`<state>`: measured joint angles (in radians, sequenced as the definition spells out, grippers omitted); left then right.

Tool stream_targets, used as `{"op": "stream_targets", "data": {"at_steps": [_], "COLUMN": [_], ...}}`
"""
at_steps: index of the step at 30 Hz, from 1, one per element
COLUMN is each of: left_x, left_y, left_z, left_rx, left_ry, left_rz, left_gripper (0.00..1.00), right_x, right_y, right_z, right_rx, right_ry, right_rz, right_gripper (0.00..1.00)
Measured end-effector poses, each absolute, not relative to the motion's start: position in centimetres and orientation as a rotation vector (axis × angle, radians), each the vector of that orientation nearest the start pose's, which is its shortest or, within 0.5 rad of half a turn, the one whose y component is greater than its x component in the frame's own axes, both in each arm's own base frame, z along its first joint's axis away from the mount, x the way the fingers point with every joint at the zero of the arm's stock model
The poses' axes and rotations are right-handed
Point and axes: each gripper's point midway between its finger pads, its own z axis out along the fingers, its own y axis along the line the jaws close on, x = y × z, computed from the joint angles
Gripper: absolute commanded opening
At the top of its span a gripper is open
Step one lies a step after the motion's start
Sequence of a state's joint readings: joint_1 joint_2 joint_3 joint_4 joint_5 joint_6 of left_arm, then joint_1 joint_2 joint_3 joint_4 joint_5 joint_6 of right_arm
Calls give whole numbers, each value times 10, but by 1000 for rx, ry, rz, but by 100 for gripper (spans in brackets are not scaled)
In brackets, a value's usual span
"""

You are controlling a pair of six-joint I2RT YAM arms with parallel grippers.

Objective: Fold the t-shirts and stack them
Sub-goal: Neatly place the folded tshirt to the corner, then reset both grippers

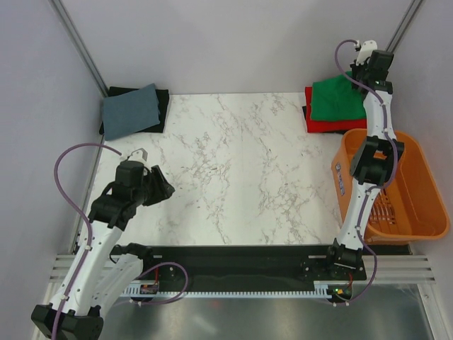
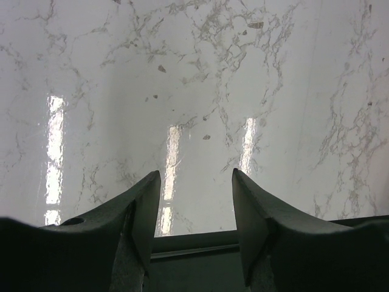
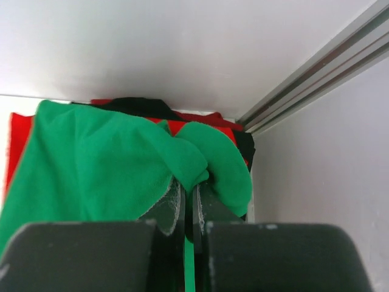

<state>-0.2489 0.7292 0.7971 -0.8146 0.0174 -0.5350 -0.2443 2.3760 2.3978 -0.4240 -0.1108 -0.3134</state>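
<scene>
Green t-shirt [image 1: 338, 95] [image 3: 103, 164] and red t-shirt [image 1: 331, 127] [image 3: 15, 140] lie in one pile in the far right corner of my counter [image 1: 241, 170] [image 2: 182, 73].

The counter is the biggest thing. It is flat, hard, shiny white stone with thin grey lines like cracks. Under my left wrist, light makes bright stripes on it.

Next comes the orange basket [image 1: 417, 198], at the right edge, just beside the pile. It is hard plastic with slats in its floor. My right arm [image 1: 368, 163] reaches up past its left rim.

In the far left corner lies a blue-grey cloth [image 1: 131, 110], a soft folded square. It rests on a black cloth [image 1: 163, 99] that peeks out at the sides.

The red t-shirt is folded into a flat block. A black layer [image 3: 137, 104] shows at the edge of the pile. The green t-shirt lies on top of the red one. It is soft and smooth, folded mostly flat, but bunched where my right jaws pinch it. Red shows along the near and left edges.

My right jaws are pinched tight on a fold of the green t-shirt at the back of the pile. The cloth bulges over both tips, and a thin green strip shows between them.

My left jaws stand wide apart. They are dark and wedge-shaped. They hang over bare counter on the left side, with nothing between them.
</scene>
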Motion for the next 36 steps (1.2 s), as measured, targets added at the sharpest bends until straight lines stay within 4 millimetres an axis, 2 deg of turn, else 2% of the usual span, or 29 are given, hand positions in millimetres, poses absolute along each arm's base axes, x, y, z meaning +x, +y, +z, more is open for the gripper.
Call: {"op": "stream_targets", "data": {"at_steps": [3,5,6,7,9,14,17,19,22,24,27,30,32,34,36], "left_x": [210,210,210,210,210,209,208,208,207,206,206,205,204,202,201], "left_y": [-76,-76,-76,-75,-75,-75,-75,-75,-75,-75,-74,-74,-74,-74,-73], "left_z": [169,169,169,169,169,170,173,174,177,178,180,183,186,190,194], "left_rx": [-333,-336,-335,-336,-336,-335,-334,-332,-331,-330,-328,-327,-325,-321,-318], "left_ry": [2333,2332,2332,2333,2333,2327,2315,2307,2295,2288,2278,2266,2252,2230,2210], "left_rz": [-398,-392,-392,-391,-391,-394,-398,-401,-406,-409,-413,-417,-422,-430,-437], "left_gripper": [57,57,57,57,57,57,57,58,57,58,58,58,58,59,59], "right_x": [658,662,663,663,660,643,626,614,600,588,572,550,537,516,491], "right_y": [-164,-170,-173,-178,-192,-226,-238,-240,-232,-217,-182,-123,-76,-23,25], "right_z": [214,210,209,209,210,204,196,196,214,239,289,342,367,370,356], "right_rx": [-124,-104,-78,-37,44,263,366,428,491,509,495,441,379,319,277], "right_ry": [1969,1957,1951,1945,1934,1921,1941,1955,1947,1927,1857,1777,1733,1737,1780], "right_rz": [-292,-321,-337,-359,-431,-610,-683,-694,-633,-534,-351,-122,43,198,330], "right_gripper": [0,31,52,82,96,98,98,98,98,98,98,98,98,98,98]}}
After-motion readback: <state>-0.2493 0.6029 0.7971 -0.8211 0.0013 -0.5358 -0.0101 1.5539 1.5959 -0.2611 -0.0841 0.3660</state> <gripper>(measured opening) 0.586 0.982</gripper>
